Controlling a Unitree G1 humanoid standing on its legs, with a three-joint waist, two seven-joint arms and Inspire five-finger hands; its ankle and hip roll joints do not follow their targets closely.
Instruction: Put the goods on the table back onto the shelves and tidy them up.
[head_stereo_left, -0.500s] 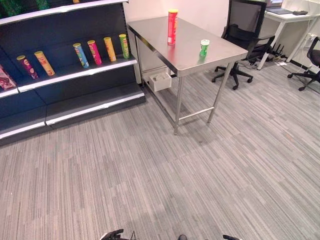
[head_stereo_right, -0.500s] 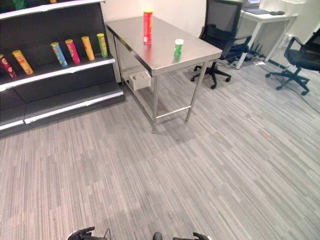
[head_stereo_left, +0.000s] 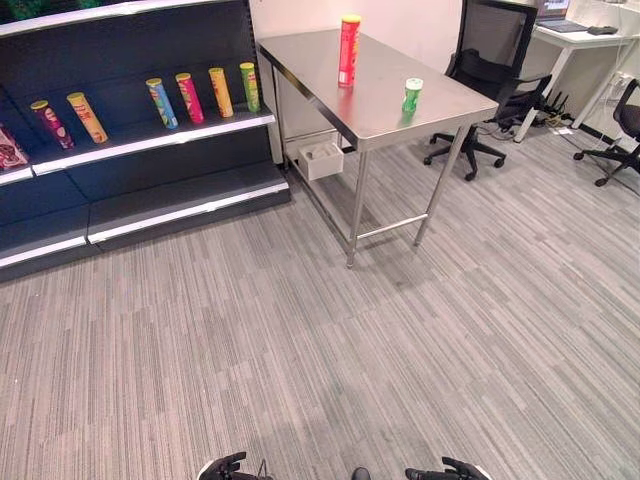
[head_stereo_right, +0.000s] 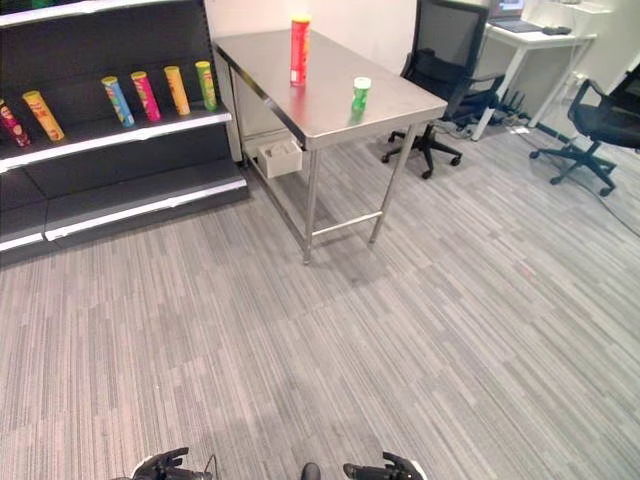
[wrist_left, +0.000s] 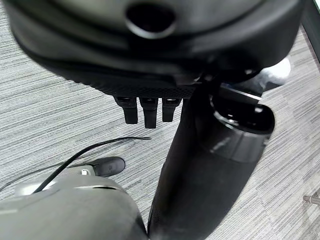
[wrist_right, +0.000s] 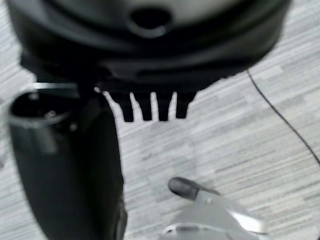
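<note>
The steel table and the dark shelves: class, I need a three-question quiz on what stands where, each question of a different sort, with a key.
1. True or false: two goods stand on the table.
2. Which one stands nearer the table's front corner? A) the red can B) the green can
3. Fill in: the row of cans on the shelf lies to the table's ____ in the eye views.

Key: 1 true; 2 B; 3 left. Both hands, left and right, hang over the floor with straight fingers, holding nothing.
</note>
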